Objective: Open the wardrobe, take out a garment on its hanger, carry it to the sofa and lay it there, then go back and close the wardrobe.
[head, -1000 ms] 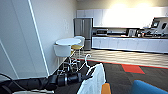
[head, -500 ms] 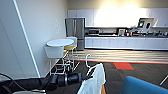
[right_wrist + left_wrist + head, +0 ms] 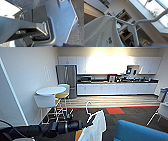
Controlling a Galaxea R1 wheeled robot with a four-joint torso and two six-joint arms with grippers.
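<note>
We are seeing strong glare washing out the upper kitchen cabinets (image 3: 113,64) in the head view, while the dark carpet (image 3: 125,114) is staying dim. Everything is looking soft and blurred. In the left wrist view, daylight is pouring through a window (image 3: 159,11), overexposing it. In the right wrist view, a blown-out white patch is glaring in one corner.

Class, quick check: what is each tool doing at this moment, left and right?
Left tool: closed on the hanger, with the garment hanging from it.
Right tool: cannot be told.
</note>
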